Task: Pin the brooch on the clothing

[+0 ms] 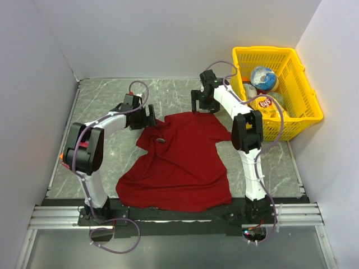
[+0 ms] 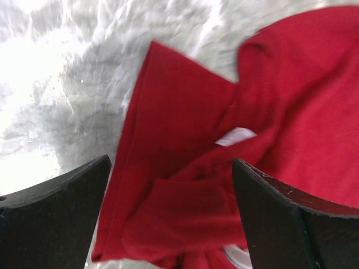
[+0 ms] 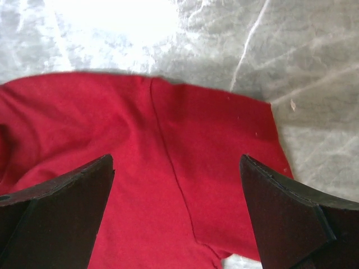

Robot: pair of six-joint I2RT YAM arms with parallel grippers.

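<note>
1. The left gripper (image 1: 143, 116) hangs over the upper left part of the shirt. Its jaws are spread wide with nothing between them. From its own camera, the two black fingers (image 2: 56, 218) frame a folded sleeve and bunched cloth below.
2. The dark-red T-shirt (image 1: 179, 162) lies rumpled on the grey marbled table (image 1: 106, 101) between the two arms, its hem towards their bases. A small white label (image 2: 235, 136) shows in the fold at the neck.
3. The brooch (image 1: 161, 140), a tiny round thing, rests on the shirt's upper left area, near the left gripper but not held. I cannot tell whether it is fastened.
4. The right gripper (image 1: 201, 105) sits over the shirt's far edge, jaws released and empty. Under its fingers (image 3: 291, 224) lies a sleeve with a seam running down it.
5. A yellow basket (image 1: 263, 50) stands at the far right, apart from the shirt, holding a ball (image 1: 263, 77) and a snack bag (image 1: 263, 104).
</note>
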